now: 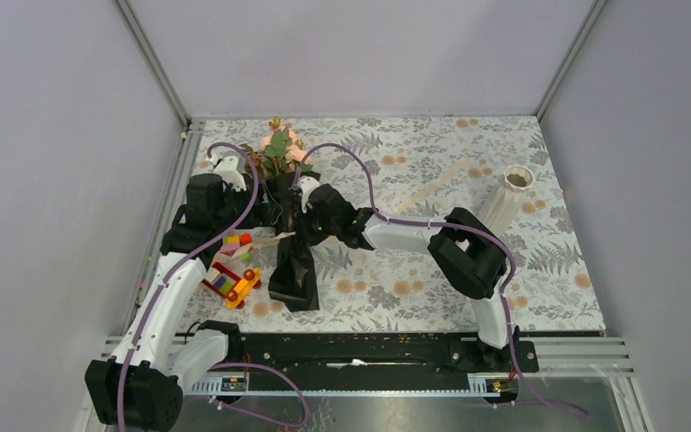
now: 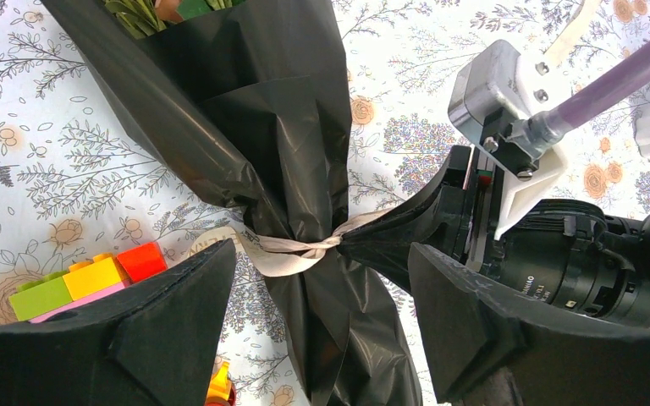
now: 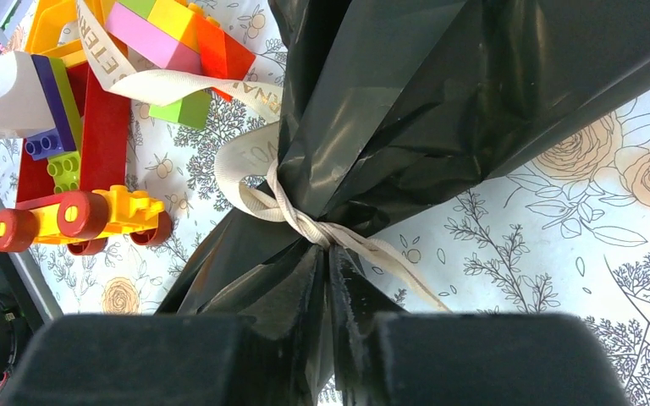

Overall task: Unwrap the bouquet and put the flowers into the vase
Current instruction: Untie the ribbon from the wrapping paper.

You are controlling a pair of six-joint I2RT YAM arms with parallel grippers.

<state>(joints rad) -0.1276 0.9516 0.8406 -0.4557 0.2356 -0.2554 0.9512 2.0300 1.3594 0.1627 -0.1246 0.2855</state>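
The bouquet [image 1: 292, 261], a glossy black paper cone, lies on the floral table with its mouth pointing away. Peach-pink flowers [image 1: 276, 144] and green leaves [image 2: 148, 10] show at that mouth. A cream ribbon [image 2: 288, 254] [image 3: 258, 182] is still knotted round its waist. My right gripper [image 3: 328, 254] [image 1: 299, 232] is shut on the ribbon right at the knot, one tail trailing beside it. My left gripper [image 2: 322, 254] [image 1: 270, 220] stands open, its fingers raised well clear of the wrap, touching nothing. The white ribbed vase [image 1: 507, 202] stands upright at the far right.
A colourful toy-block car [image 1: 231, 283] [image 3: 76, 152] sits just left of the bouquet, loose blocks [image 2: 85, 275] beside it; a ribbon tail drapes over them. A pale flat strip [image 1: 436, 184] lies on the table between bouquet and vase. Grey walls enclose three sides.
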